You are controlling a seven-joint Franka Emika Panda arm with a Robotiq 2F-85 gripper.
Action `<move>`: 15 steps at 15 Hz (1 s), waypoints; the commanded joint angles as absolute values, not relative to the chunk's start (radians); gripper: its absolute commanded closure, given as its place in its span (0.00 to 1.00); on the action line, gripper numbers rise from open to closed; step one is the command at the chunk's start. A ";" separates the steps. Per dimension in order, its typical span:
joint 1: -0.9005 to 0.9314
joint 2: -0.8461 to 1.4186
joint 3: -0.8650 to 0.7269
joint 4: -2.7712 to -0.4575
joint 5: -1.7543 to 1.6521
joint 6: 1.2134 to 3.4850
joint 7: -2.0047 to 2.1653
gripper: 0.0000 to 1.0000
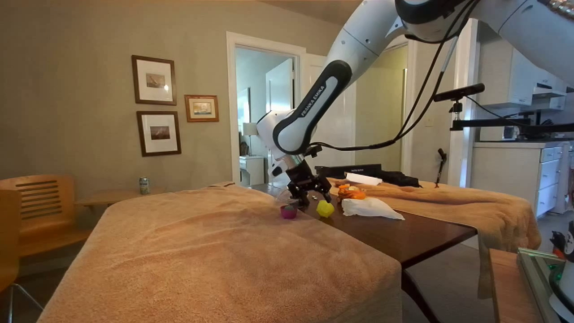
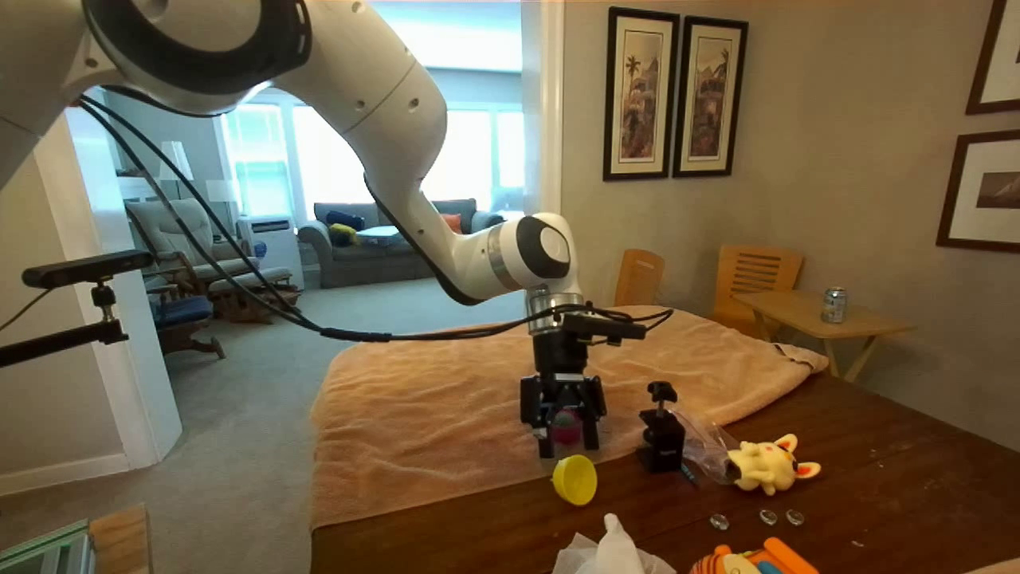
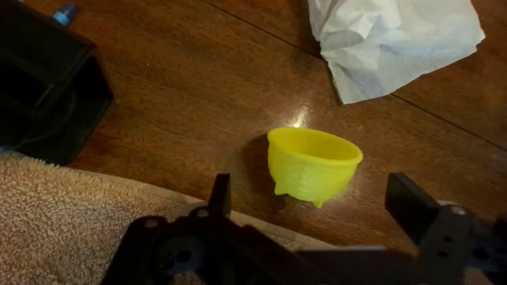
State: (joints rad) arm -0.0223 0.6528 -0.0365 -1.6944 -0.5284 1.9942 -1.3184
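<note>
Black two-fingered gripper (image 2: 568,446): fingers (image 3: 221,194) spread wide apart, gripping nothing. Yellow footed cup (image 3: 313,170): tipped over on the dark wooden table (image 3: 178,87), seen between the fingers in the wrist view and touching neither; feet toward the gripper, mouth turned away. Magenta cup (image 1: 288,213): on the tan towel (image 1: 224,251), near its edge and near the gripper; dark contents (image 1: 289,207), too small to identify. Black clamp (image 2: 663,442): upright, at the towel's edge. White wrapping (image 3: 388,47): crumpled, on the table beyond the yellow cup. Cream toy (image 2: 769,465): orange-eared, lying beside clear plastic (image 2: 705,446). Glass pieces (image 2: 767,517), three, clear: on the table near the toy. Silver can (image 2: 834,304): on a light wooden side table (image 2: 785,307), well apart, toward the wall (image 2: 837,159).
</note>
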 commanded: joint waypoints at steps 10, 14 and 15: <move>-0.012 0.647 -0.044 -1.748 -0.577 2.018 -1.283 0.00; -0.015 0.644 -0.045 -1.757 -0.583 2.020 -1.282 0.25; -0.016 0.644 -0.045 -1.758 -0.584 2.020 -1.283 0.28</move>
State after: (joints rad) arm -0.0221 0.6551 -0.0383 -1.7321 -0.5411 1.9944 -1.3091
